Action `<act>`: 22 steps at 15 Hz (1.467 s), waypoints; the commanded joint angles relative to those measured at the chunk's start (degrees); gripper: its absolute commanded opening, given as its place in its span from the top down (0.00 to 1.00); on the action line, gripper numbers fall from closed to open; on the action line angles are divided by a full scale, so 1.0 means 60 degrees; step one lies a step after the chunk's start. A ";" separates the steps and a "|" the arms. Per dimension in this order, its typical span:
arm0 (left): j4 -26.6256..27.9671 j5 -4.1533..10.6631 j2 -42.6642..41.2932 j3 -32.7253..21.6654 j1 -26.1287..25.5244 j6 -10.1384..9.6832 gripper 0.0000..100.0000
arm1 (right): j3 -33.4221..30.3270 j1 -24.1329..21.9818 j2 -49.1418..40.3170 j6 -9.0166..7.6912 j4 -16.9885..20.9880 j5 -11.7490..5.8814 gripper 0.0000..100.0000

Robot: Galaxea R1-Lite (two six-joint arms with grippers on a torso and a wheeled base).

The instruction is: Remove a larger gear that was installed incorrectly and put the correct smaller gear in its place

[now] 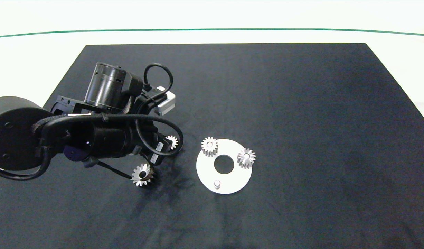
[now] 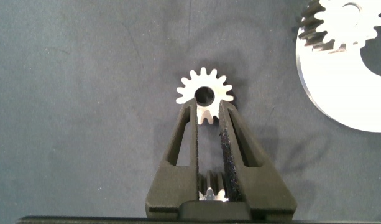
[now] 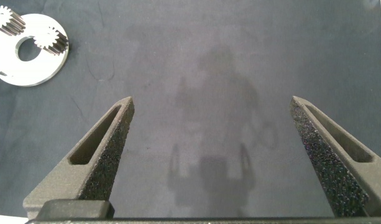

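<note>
Already the big star-toothed silver gear (image 1: 141, 174) lies off on the black mat (image 1: 301, 121) — my left gripper (image 2: 206, 107) hovers over the small blunt-toothed silver gear (image 2: 204, 93) nearby; the bare peg (image 1: 217, 183) on the white disc (image 1: 205, 173) awaits it. Right gripper (image 3: 212, 102) idles agape.

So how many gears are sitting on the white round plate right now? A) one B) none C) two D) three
C: the head view shows two gears on the white plate, and its third peg is bare.
</note>
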 commanded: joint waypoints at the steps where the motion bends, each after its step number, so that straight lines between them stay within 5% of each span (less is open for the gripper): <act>1: -0.0006 0.0023 -0.0043 0.0066 0.0014 0.0021 0.81 | 0.0006 0.0006 -0.0010 -0.0007 0.0013 0.0004 0.00; 2: 0.0009 0.0008 -0.0029 0.0051 0.0028 0.0007 0.00 | 0.0006 0.0006 -0.0010 -0.0007 0.0013 0.0004 0.00; 9: 0.0756 0.0008 0.0220 -0.0330 0.0014 0.0007 0.00 | 0.0035 0.0006 0.0004 -0.0007 0.0013 0.0004 0.00; 22: 0.1063 0.0008 0.1202 -0.1238 0.0057 -0.0697 0.00 | 0.0167 0.0020 -0.0010 -0.0007 0.0013 0.0004 0.00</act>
